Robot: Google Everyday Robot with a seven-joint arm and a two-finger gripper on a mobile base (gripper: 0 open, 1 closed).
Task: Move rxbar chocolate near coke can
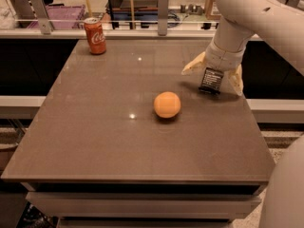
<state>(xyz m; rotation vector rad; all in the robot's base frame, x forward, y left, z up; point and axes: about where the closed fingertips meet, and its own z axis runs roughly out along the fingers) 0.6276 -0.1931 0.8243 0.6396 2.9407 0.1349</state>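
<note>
The rxbar chocolate [211, 79], a small black wrapper with white text, stands tilted on the right side of the table. My gripper [212, 81] hangs down over it, open, with one pale finger [191, 66] to its left and the other [236, 81] to its right, both clear of the wrapper. The coke can [95, 35] stands upright at the table's far left corner, a long way from the bar.
A round orange fruit [166, 104] lies near the middle of the brown table [95, 141]. Behind the far edge runs a rail with metal posts [163, 6] and clutter. My arm's large white body [285, 189] fills the lower right.
</note>
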